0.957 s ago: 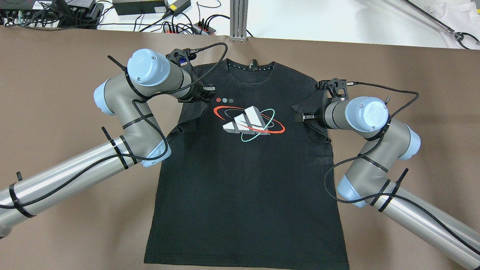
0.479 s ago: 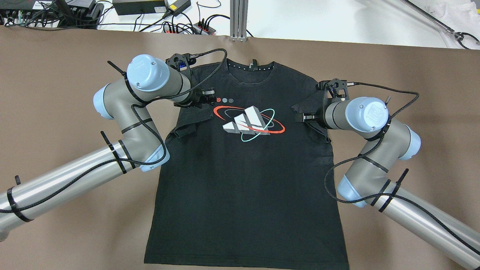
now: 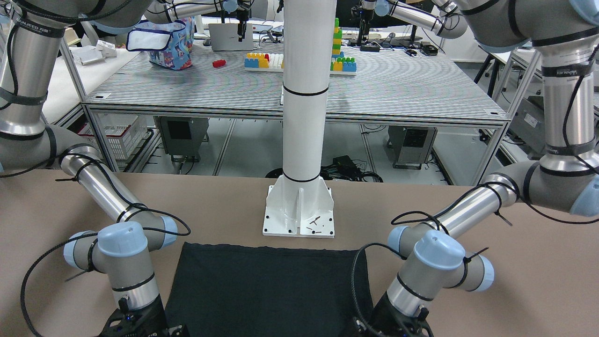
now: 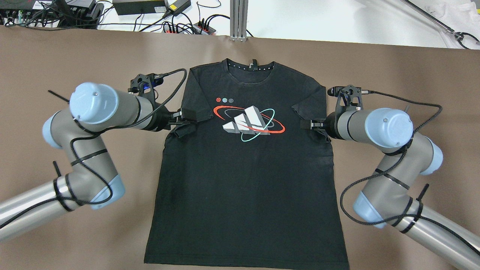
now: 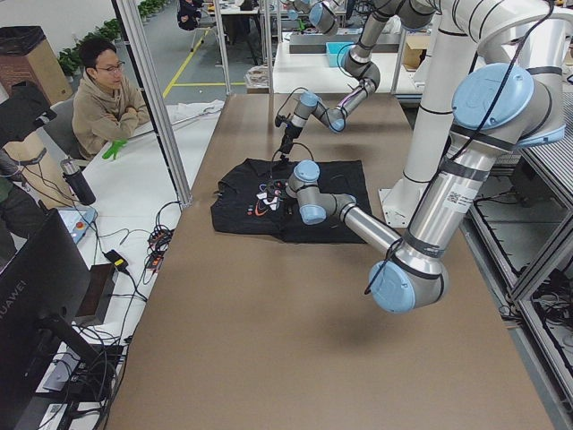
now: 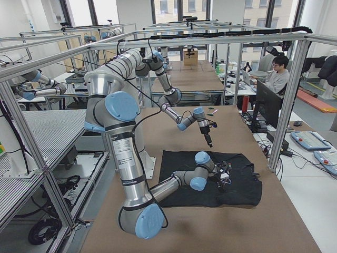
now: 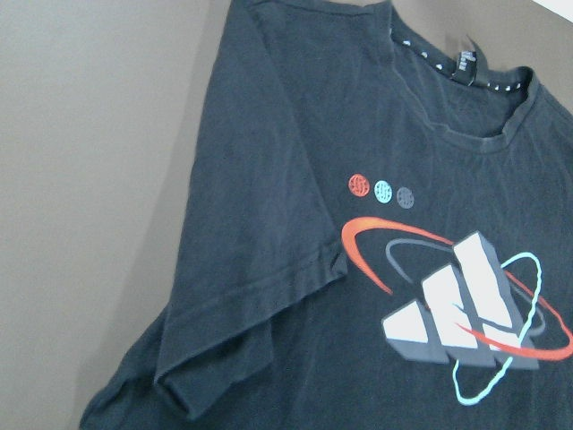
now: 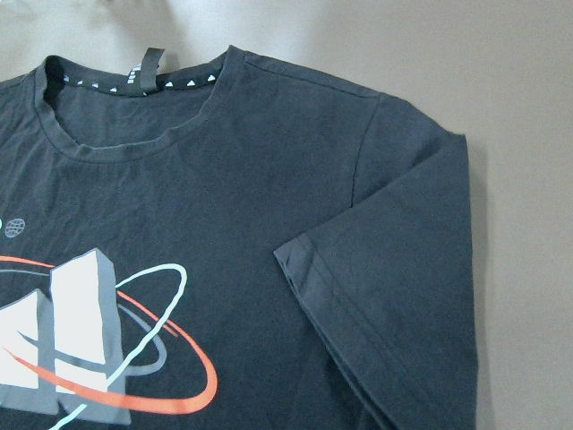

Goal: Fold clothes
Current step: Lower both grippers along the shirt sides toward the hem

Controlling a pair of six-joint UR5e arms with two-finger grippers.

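The clothes are one black T-shirt with a red, white and teal logo. It lies flat, face up, on the brown table, collar at the far side. Both sleeves are folded inward onto the chest: one at the view's left and one at its right. My left gripper is just outside the left sleeve fold, open and empty. My right gripper is at the right sleeve's edge, open and empty. The left wrist view shows the folded sleeve, the right wrist view the other; no fingers show there.
A white pillar on a base plate stands just behind the shirt's hem. Power strips and cables and an aluminium post line the far edge. Operators sit beyond that edge. Bare brown table lies on both sides.
My left gripper has drawn back left and toward me off the chest, leaving the left sleeve folded on the shirt. My right gripper has pulled slightly outward from the right sleeve.
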